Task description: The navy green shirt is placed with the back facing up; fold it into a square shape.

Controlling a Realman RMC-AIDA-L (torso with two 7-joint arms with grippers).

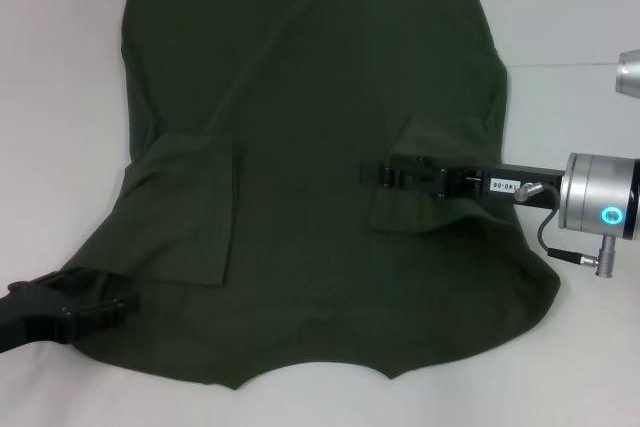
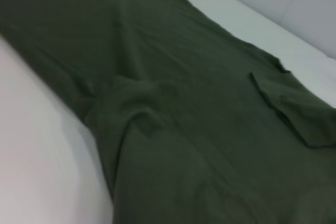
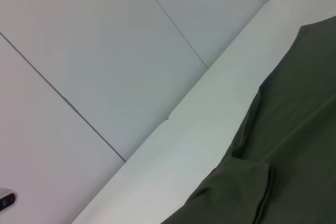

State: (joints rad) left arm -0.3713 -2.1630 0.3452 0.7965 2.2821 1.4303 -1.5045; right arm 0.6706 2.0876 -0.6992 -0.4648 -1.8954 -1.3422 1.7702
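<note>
Head view: navy green shirt spread flat on white table, both sleeves folded inward, plain side up.
Right gripper reaches over the folded right sleeve, tip height over cloth can't tell; finger state can't tell. Left gripper sits at the near left shirt corner; open, not pinching. Left wrist view: cloth fills most of the frame, soft wrinkles, other sleeve flap beyond. Right wrist view: shirt edge and 1 fold just below. Likely light, limp, drapes; best grabbed at hem corners or side edge.
</note>
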